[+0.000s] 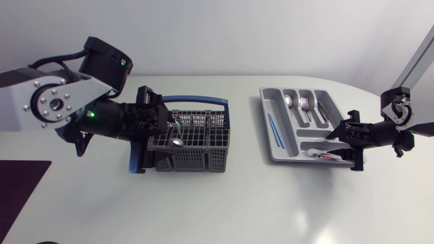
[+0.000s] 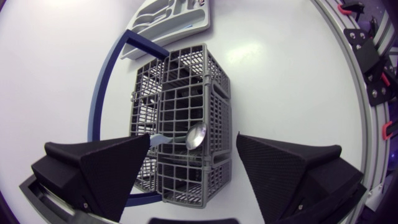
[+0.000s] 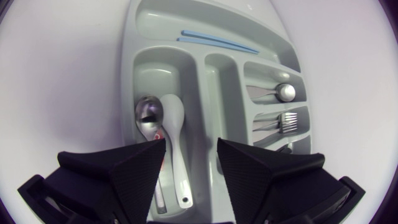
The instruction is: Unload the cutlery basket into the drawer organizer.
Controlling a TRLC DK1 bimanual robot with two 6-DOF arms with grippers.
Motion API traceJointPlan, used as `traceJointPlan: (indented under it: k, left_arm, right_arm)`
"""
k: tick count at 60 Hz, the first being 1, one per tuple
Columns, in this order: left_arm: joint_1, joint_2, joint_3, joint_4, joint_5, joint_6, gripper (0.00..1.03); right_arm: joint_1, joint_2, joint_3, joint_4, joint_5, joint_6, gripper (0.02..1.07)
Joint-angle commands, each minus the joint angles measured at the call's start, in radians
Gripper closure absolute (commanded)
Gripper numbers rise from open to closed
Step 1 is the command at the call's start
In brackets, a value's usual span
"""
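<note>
The grey wire cutlery basket (image 1: pixel 193 142) with a blue handle stands left of centre. A spoon (image 2: pixel 196 135) with a pale blue handle leans in it, also visible as the spoon (image 1: pixel 176 141) from above. My left gripper (image 1: pixel 167 124) hovers over the basket's left end, and this left gripper (image 2: pixel 193 165) is open with the spoon below the gap. The grey drawer organizer (image 1: pixel 266 122) lies to the right. My right gripper (image 3: pixel 191 155) is open over the organizer (image 3: pixel 205 74), above a compartment holding a metal spoon (image 3: pixel 149 115) and a white spoon (image 3: pixel 174 124). The right gripper (image 1: pixel 333 139) is at the tray's near right end.
Other compartments hold two blue sticks (image 3: pixel 217 42), a metal spoon (image 3: pixel 283 92) and a fork (image 3: pixel 286 117). A dark mat (image 1: pixel 20 183) lies at the table's left edge. Bare table stretches between basket and organizer.
</note>
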State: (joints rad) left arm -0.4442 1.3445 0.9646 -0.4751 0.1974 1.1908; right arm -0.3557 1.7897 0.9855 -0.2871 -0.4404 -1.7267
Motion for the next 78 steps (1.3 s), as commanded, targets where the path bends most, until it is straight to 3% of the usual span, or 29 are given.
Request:
traceJointPlan:
  k: [1,16,31,43,50,78]
  left_arm:
    - [-0.024,-0.054,-0.093,0.084,-0.039,0.062,0.07]
    - [-0.036,-0.139,-0.227,0.274,-0.082,0.155,0.12]
    - [-0.008,-0.143,-0.260,0.316,-0.036,0.248,0.39]
    - [0.012,-0.110,-0.280,0.383,-0.023,0.297,0.45]
    - [0.018,-0.093,-0.303,0.435,-0.004,0.320,0.65]
    - [0.022,-0.024,-0.349,0.558,-0.003,0.375,0.65]
  right_arm:
    - [-0.003,-0.076,-0.064,0.025,0.002,0.029,0.22]
    - [0.020,-0.222,-0.174,0.034,-0.046,0.096,0.20]
    - [0.084,-0.369,-0.292,0.035,-0.066,0.174,0.20]
    - [0.129,-0.447,-0.335,0.032,-0.069,0.237,0.20]
    - [0.143,-0.486,-0.355,0.028,-0.069,0.256,0.20]
    - [0.173,-0.558,-0.403,0.009,-0.078,0.302,0.20]
